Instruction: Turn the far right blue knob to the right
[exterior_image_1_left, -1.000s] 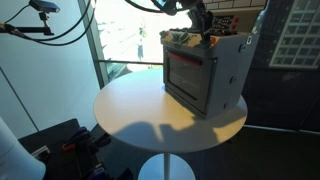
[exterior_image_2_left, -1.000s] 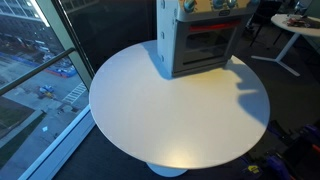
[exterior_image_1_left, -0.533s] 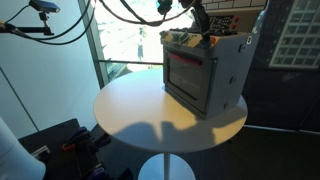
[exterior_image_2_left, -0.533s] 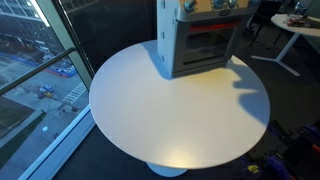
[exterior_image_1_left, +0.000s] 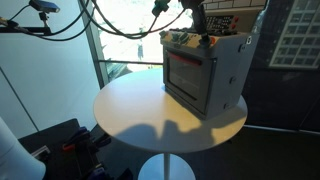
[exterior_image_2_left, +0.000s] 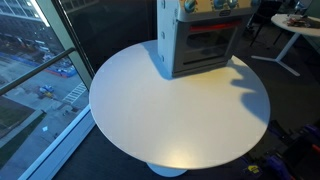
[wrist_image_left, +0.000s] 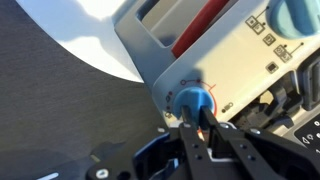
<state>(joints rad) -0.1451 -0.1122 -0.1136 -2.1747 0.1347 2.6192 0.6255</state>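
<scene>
A grey toy oven (exterior_image_1_left: 205, 75) with a red door strip stands at the far side of the round white table (exterior_image_1_left: 150, 115); it also shows in an exterior view (exterior_image_2_left: 200, 45). In the wrist view my gripper (wrist_image_left: 199, 121) has its two black fingers closed together on the lower part of a blue knob (wrist_image_left: 193, 101) on the oven's white control panel. A second blue knob (wrist_image_left: 295, 12) sits further along the panel. In an exterior view my gripper (exterior_image_1_left: 203, 36) reaches down onto the oven's top edge.
A floor-to-ceiling window (exterior_image_1_left: 60, 70) runs beside the table. Black cables (exterior_image_1_left: 110, 20) hang above the oven. Another white table (exterior_image_2_left: 290, 30) stands behind. Dark equipment (exterior_image_1_left: 65, 145) sits on the floor below the table.
The cables above the oven have shifted and the arm's upper part has turned a little. My gripper stays at the knob. The oven has not moved.
</scene>
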